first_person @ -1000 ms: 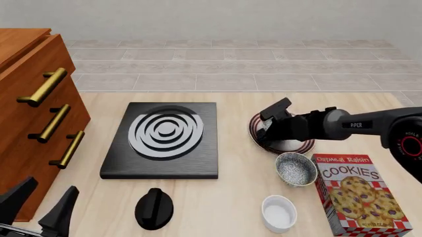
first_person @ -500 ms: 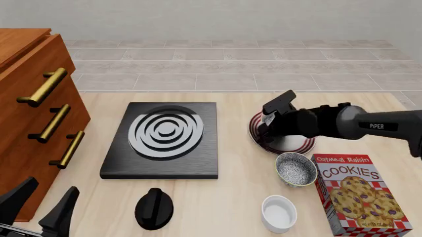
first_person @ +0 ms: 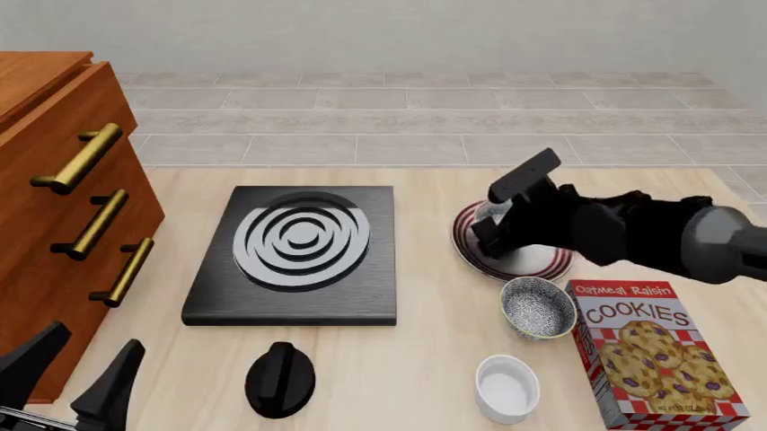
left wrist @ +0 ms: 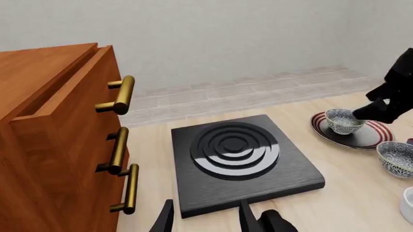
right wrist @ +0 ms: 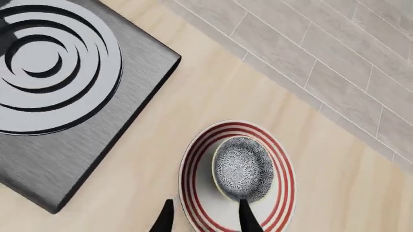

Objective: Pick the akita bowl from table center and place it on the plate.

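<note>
Left claw (first_person: 70, 382): fingers parted, empty, at the table's near left corner.
Knob (first_person: 279, 378): near the front edge.
Ramekin (first_person: 506, 387): near right, beside the cookie box (first_person: 653, 352).
Speckled bowl (first_person: 537, 307): just nearer than the plate.
Plate (right wrist: 193, 166): right of the burner (first_person: 297, 251).
Bowl (right wrist: 242, 168): sits on the plate.
Right claw (right wrist: 203, 217): fingers apart, above the plate, gripping nothing.

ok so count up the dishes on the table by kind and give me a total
Speckled bowls: 2, the akita bowl on the plate and a tan-rimmed bowl
Plates: 1, the plate
Ramekins: 1, a white ramekin
Total: 4
</note>
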You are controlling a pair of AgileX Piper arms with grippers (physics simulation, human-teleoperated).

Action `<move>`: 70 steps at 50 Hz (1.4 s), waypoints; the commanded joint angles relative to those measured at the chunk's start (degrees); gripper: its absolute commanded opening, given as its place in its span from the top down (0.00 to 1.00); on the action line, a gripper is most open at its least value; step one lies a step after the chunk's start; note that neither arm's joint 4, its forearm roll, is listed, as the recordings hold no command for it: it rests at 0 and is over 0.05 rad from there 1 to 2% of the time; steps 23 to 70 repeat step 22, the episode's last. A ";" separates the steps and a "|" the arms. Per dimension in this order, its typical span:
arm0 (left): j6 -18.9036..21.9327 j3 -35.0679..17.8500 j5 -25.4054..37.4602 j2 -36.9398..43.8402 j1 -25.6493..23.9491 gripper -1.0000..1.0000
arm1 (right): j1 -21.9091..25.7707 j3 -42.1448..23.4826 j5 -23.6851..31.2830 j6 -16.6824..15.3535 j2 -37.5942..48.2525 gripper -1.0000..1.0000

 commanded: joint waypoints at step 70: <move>0.12 -0.03 0.08 0.00 0.17 0.00 | 1.69 12.48 0.75 2.03 -23.01 0.00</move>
